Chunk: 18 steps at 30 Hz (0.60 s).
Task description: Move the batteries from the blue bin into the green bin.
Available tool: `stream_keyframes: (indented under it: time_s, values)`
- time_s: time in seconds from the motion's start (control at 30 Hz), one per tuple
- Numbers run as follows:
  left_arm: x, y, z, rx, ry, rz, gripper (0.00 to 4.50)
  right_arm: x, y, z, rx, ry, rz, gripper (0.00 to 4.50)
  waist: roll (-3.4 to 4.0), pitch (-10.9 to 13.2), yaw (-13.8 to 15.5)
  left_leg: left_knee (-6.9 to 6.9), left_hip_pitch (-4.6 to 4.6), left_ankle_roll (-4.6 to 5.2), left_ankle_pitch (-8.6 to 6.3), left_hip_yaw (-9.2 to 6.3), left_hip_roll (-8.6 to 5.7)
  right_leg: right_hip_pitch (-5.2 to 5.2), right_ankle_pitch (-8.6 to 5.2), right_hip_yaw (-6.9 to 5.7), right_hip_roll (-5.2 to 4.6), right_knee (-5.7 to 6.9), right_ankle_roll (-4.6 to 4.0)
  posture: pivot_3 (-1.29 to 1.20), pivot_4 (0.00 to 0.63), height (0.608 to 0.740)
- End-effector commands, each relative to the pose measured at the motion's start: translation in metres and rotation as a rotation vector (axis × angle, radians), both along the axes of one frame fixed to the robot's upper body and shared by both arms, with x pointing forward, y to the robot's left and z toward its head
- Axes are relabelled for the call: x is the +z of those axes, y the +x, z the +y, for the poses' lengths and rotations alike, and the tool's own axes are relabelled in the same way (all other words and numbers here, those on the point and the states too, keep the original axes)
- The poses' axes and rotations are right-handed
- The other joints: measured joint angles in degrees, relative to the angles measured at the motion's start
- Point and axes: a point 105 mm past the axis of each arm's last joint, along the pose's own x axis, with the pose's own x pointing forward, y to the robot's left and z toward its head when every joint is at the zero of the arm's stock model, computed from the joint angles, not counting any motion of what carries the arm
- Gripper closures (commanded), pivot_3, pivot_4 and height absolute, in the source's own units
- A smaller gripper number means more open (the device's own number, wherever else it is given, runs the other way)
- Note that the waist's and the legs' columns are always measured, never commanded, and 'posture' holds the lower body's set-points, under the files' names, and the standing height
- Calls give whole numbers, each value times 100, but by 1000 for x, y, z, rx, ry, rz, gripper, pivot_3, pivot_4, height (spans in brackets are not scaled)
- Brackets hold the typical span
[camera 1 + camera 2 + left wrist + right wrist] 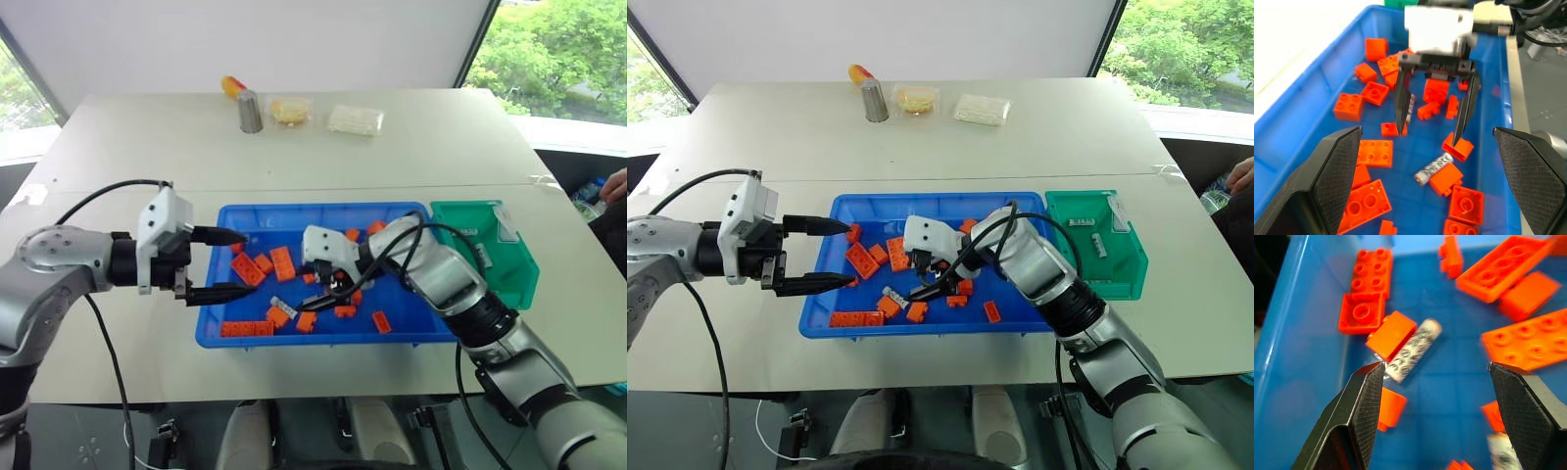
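On the white table [323, 157], a blue bin [257, 214] of orange bricks [283, 262] and batteries is being worked over by two grippers.

The green bin [519, 284] is being kept just beside the blue bin's right end, with white pieces lying inside it that are too small to be made out. The left gripper [221, 264] is being held level over the blue bin's left rim, its fingers spread wide and nothing between them. The right gripper [1434, 113] is being pointed down into the middle of the blue bin, its fingers also parted and empty. One battery [1413, 350] is being left lying flat on the blue floor beside an orange brick, just ahead of the right gripper's fingertips; a second battery [1408, 105] is being seen next to one right finger.
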Motion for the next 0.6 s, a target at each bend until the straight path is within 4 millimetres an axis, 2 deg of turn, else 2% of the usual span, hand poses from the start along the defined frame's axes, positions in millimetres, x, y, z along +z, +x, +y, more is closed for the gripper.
stream_keyframes:
  time_s: [0.03,0.13,0.37,0.47,0.53,0.6]
  values:
    - [6,-3,0,-28,18,-32,0,-3,-5,5,73,-13,-64,1039,0,0,-1,0,0,0,0,0,0,0,0,0,0,0,0,0,150,740]
    - [6,-2,3,-20,24,-31,0,-3,-10,9,127,-8,-90,1039,0,0,-1,0,0,0,0,-1,0,0,0,0,0,0,1,0,150,740]
    - [8,-2,3,-5,19,-42,0,-14,2,16,145,-36,-154,1039,-2,-1,-1,0,1,0,0,-1,0,0,0,0,0,0,1,0,150,740]
    - [9,-2,4,-1,17,-46,0,-23,5,14,149,-53,-157,1882,-4,-3,-1,0,1,0,0,-1,0,1,-1,0,0,0,1,0,150,740]
    - [9,-2,5,2,18,-47,0,-23,6,13,155,-50,-159,2953,-4,-3,-1,0,2,0,0,-1,0,1,-1,0,0,0,1,0,150,740]
    - [10,-2,6,5,15,-46,0,-15,4,14,152,-21,-140,3876,-4,-3,-1,0,2,0,0,-1,0,1,-1,0,0,1,1,0,150,740]
